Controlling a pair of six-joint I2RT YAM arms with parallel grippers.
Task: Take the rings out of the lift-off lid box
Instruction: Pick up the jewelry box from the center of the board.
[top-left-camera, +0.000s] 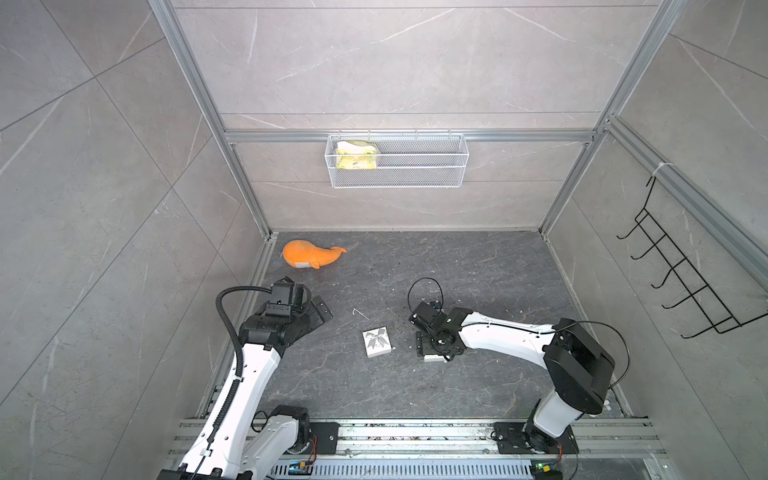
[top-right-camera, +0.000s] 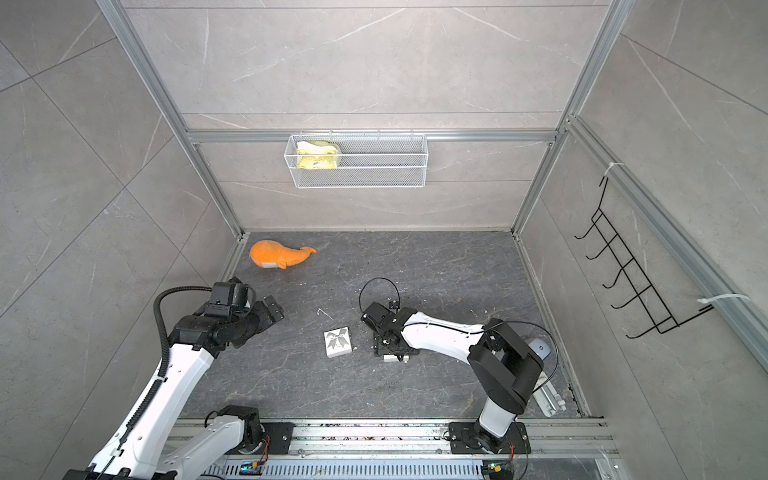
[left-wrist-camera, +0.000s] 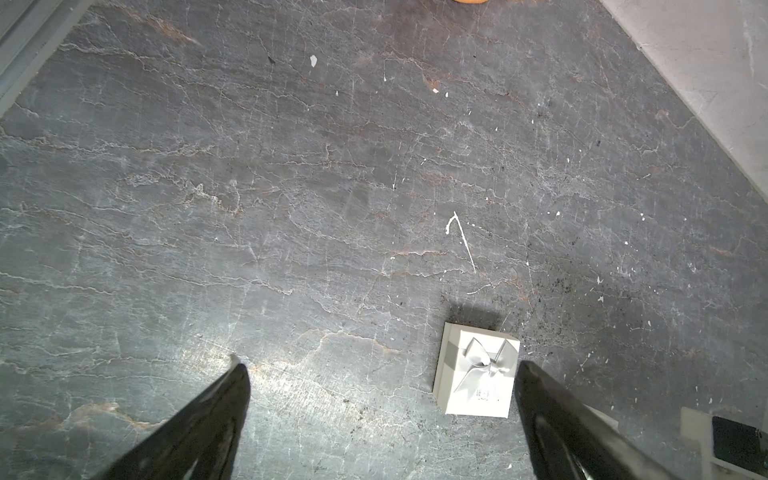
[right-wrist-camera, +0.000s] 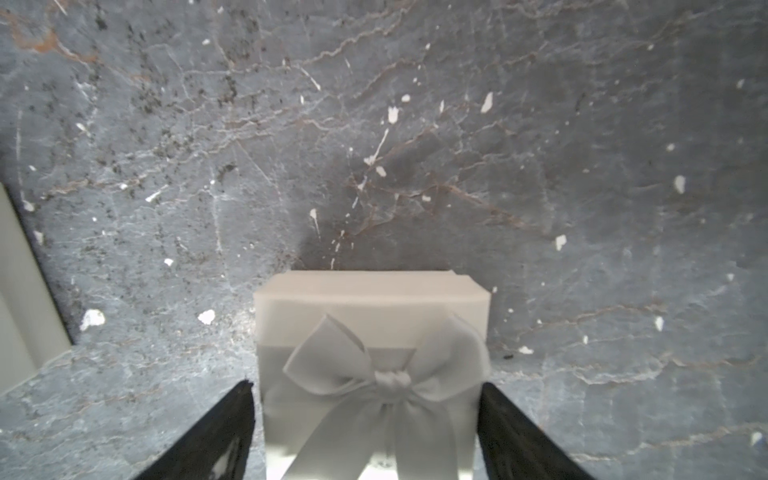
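Two white gift boxes with grey bows sit on the dark floor. One box (right-wrist-camera: 370, 299), lid on, stands between the fingers of my right gripper (right-wrist-camera: 365, 386). The fingers flank its sides closely, with a thin gap showing at one finger. In both top views only a white sliver of this box (top-left-camera: 432, 357) (top-right-camera: 390, 358) shows under the right gripper (top-left-camera: 430, 347). The other box (top-left-camera: 377, 341) (top-right-camera: 337, 342) (left-wrist-camera: 478, 370) lies closed just to its left. My left gripper (top-left-camera: 322, 309) (left-wrist-camera: 380, 365) hangs open and empty farther left. The rings are hidden.
An orange plush whale (top-left-camera: 309, 254) lies at the back left of the floor. A white wire basket (top-left-camera: 397, 160) holding a sponge hangs on the back wall. A black hook rack (top-left-camera: 681, 270) is on the right wall. A thin white scrap (top-left-camera: 359, 312) lies behind the boxes.
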